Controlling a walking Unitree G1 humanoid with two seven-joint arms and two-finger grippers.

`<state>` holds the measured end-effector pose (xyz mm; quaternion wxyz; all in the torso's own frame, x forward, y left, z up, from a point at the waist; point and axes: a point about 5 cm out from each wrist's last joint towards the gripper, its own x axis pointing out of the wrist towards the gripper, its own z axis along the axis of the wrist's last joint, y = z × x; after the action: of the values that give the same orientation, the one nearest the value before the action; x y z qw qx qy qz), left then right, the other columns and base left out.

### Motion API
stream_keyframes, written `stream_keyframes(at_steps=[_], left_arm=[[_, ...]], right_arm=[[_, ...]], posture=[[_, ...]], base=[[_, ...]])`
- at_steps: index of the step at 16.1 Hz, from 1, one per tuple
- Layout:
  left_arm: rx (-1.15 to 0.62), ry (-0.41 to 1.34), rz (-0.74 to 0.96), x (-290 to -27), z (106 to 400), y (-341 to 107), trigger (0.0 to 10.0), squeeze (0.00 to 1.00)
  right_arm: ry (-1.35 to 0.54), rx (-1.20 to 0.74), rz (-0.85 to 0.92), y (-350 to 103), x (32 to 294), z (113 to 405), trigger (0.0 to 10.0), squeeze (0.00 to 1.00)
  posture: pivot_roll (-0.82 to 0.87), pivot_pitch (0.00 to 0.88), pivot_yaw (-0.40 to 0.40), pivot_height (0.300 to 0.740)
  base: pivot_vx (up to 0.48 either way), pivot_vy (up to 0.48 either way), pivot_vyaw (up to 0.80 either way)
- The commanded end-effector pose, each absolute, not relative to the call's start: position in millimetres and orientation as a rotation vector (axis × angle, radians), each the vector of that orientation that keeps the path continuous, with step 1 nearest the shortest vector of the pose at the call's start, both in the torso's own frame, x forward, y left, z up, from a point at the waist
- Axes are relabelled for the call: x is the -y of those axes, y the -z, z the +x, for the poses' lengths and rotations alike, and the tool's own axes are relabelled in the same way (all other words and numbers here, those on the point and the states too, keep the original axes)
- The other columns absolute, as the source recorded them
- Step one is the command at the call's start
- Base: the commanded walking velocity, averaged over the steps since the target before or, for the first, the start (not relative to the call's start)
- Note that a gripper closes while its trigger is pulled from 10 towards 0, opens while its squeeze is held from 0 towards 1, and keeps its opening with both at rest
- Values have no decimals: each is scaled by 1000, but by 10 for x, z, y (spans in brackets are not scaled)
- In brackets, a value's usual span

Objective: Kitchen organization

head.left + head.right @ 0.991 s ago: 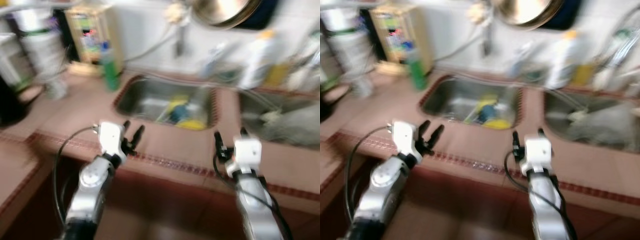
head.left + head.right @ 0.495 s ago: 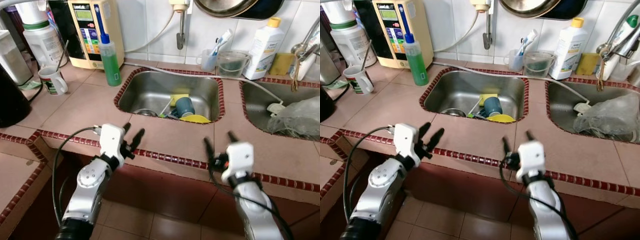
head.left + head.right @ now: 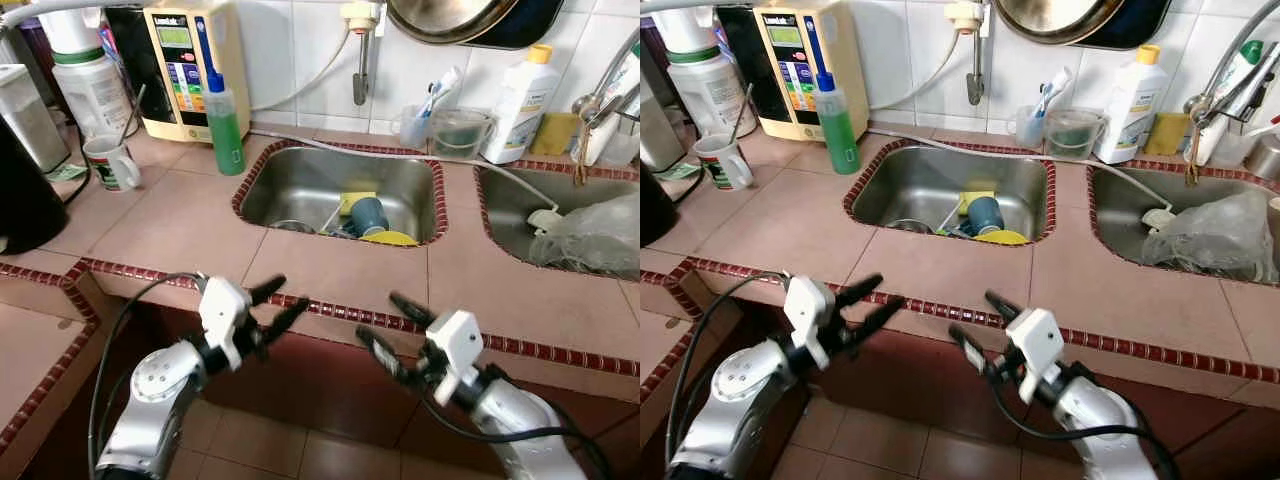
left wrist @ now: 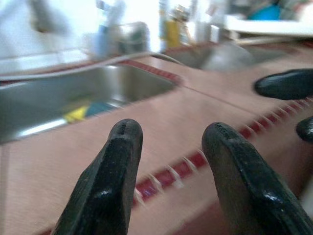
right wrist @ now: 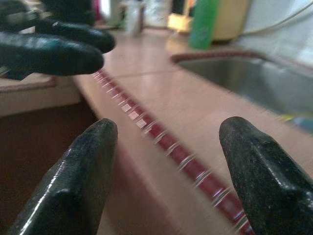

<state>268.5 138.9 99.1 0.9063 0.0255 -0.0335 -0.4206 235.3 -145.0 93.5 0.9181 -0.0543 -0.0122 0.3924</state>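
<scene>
A steel sink (image 3: pixel 300 185) set in the tiled counter (image 3: pixel 340 270) holds a blue cup (image 3: pixel 370 213), a yellow sponge (image 3: pixel 357 200) and a yellow plate (image 3: pixel 392 238). My left gripper (image 3: pixel 296 295) hangs open and empty in front of the counter's red-trimmed edge, pointing right. My right gripper (image 3: pixel 376 314) is open and empty too, pointing left toward it, a hand's width away. In the left wrist view the left gripper (image 4: pixel 171 132) frames the counter edge. In the right wrist view the right gripper (image 5: pixel 168 129) looks along that same edge.
A green soap bottle (image 3: pixel 224 125), a mug (image 3: pixel 110 162) and a water machine (image 3: pixel 185 65) stand at the back left. A toothbrush cup (image 3: pixel 415 125), glass jug (image 3: pixel 458 130) and white bottle (image 3: pixel 520 105) line the wall. A plastic bag (image 3: pixel 595 235) lies in the right sink. A pan (image 3: pixel 450 18) hangs overhead.
The blur has gone as the camera settled. Both grippers have moved closer together and turned inward to face each other.
</scene>
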Motion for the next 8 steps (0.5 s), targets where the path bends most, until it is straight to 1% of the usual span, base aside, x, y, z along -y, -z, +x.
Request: stream_keyframes(at_steps=[1, 2, 3, 4, 5, 6, 8], left_arm=[[49, 968, 107, -1400, 2584, -934, 10000, 0], [60, 976, 168, -1423, 2555, -890, 10000, 0], [14, 994, 197, -1449, 2530, -804, 10000, 0], [-32, 1025, 274, -1475, 2478, -687, 10000, 0], [-62, 1041, 313, -1503, 2430, -589, 10000, 0], [-106, 1030, 312, -1541, 2406, -492, 10000, 0], [-240, 951, 313, -1644, 2386, -208, 10000, 0]], right_arm=[[-936, -69, -94, -829, 1460, 2227, 10000, 0], [-988, -160, -78, -709, 1499, 2148, 10000, 0], [-1040, -268, -56, -570, 1545, 2054, 10000, 0], [-1060, -353, -54, -424, 1604, 1973, 10000, 0], [-1046, -421, -67, -279, 1668, 1924, 10000, 0], [-1018, -477, -96, -156, 1727, 1902, 10000, 0], [-892, -572, -60, 76, 1835, 1918, 10000, 0]], posture=[[-52, 0, 25, 740], [-54, 0, 24, 740], [-52, 0, 23, 740], [-51, 0, 21, 740], [-51, 0, 21, 740], [-50, 0, 19, 740], [-47, 6, 16, 740]], base=[[0, 0, 0], [0, 0, 0], [0, 0, 0], [0, 0, 0], [0, 0, 0], [0, 0, 0], [0, 0, 0]])
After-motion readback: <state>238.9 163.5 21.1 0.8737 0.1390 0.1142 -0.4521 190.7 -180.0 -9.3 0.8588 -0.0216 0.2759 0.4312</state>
